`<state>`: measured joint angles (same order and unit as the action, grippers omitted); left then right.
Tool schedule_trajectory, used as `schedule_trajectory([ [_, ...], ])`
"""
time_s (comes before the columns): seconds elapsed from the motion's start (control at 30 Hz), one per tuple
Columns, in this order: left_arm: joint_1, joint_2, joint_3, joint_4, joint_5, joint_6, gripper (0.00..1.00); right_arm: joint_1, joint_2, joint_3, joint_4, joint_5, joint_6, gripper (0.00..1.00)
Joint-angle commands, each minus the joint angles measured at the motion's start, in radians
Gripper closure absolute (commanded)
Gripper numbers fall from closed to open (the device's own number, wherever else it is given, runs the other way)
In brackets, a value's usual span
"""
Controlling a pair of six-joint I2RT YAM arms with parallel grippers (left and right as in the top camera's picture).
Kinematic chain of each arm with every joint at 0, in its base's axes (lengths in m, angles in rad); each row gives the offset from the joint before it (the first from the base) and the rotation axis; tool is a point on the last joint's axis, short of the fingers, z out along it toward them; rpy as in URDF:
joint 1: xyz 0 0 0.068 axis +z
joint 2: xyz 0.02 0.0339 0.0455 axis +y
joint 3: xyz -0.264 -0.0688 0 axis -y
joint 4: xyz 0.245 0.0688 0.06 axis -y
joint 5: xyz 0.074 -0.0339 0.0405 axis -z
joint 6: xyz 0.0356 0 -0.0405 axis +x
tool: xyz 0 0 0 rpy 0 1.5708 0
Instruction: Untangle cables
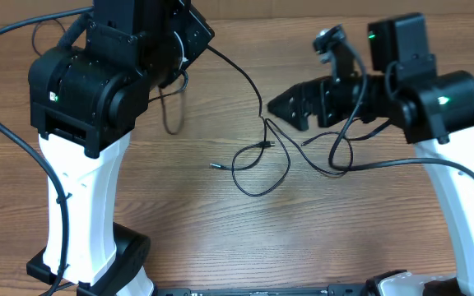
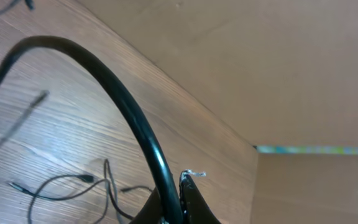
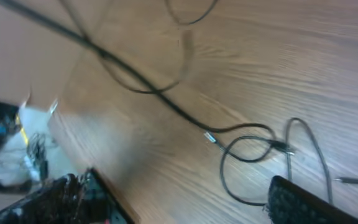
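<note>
The overhead camera looks straight down from well above the table (image 1: 220, 238), taking in the left arm (image 1: 81, 90), the right arm (image 1: 434, 99) and the cables (image 1: 262, 160) between them. The left wrist camera sits high and tilted, looking slantwise across the wood to a brown wall (image 2: 260, 62). The left gripper (image 2: 182, 186) shows at its bottom edge, and a thick black cable (image 2: 123, 99) arcs close across the lens. The right wrist camera hangs well above the wood, angled down and partly blurred, with the right gripper (image 3: 188, 196) framing its lower edge. All three views share the cables, seen at the left wrist view's bottom left (image 2: 61, 186) and the right wrist view's lower right (image 3: 247, 146)
</note>
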<state>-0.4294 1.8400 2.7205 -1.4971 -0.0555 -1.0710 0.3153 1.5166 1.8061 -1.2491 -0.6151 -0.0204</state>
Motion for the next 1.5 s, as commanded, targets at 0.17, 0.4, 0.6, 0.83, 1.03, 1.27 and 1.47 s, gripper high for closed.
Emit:
schedule_trajectory([
  [0.17, 0.005, 0.003, -0.003, 0.013, 0.161, -0.011, 0.96, 0.144, 0.042, 0.006, 0.143, 0.152, -0.090, 0.26],
  [0.4, 0.005, 0.003, -0.003, 0.007, 0.168, -0.006, 0.96, 0.144, 0.061, -0.009, 0.179, 0.151, -0.077, 0.52],
  [0.6, 0.005, 0.003, -0.003, 0.005, 0.069, 0.055, 0.96, 0.144, 0.059, 0.000, 0.192, 0.150, 0.097, 0.96],
  [0.83, 0.004, 0.021, -0.005, -0.003, -0.059, 0.354, 0.51, 0.143, 0.038, 0.116, 0.230, 0.125, 0.561, 0.96],
  [1.03, 0.005, 0.056, -0.005, -0.087, -0.059, 0.492, 0.00, 0.139, 0.016, 0.300, 0.347, -0.015, 0.784, 0.96],
  [1.27, 0.005, 0.056, -0.004, -0.101, 0.042, 0.544, 0.00, 0.107, 0.012, 0.423, 0.349, -0.011, 0.769, 0.96],
  [1.47, 0.011, 0.056, -0.004, -0.074, 0.045, 0.544, 0.00, 0.106, 0.013, 0.423, 0.250, 0.019, 0.700, 0.96],
])
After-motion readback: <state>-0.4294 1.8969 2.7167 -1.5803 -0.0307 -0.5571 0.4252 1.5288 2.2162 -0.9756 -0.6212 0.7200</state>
